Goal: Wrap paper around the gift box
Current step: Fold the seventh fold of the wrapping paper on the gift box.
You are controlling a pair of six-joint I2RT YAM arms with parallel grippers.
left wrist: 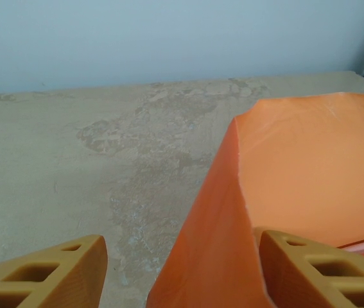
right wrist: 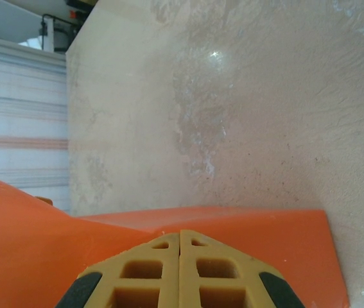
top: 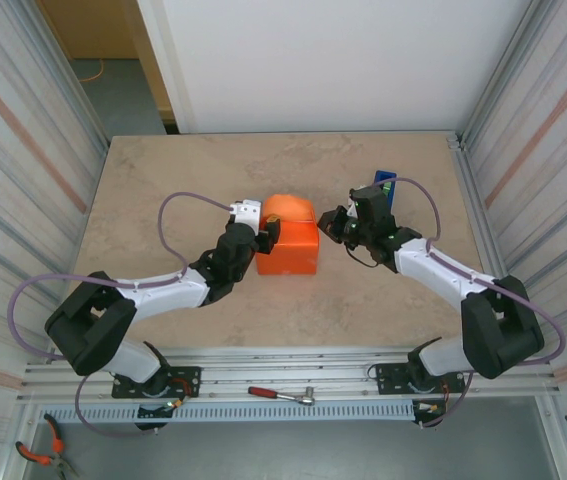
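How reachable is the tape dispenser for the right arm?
Likely yes: the blue tape dispenser stands close behind the right gripper, nothing between; the gripper is shut, facing the paper.

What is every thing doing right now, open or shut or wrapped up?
paper, folded around the gift box, far flap sticking up
gift box, hidden under the paper
left gripper, part shut, paper edge between its fingers
right gripper, shut, next to the paper
tape dispenser, standing upright, untouched

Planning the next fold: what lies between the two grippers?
The paper, bunched into an orange bundle, lies between the left gripper and the right gripper, as the top view shows.
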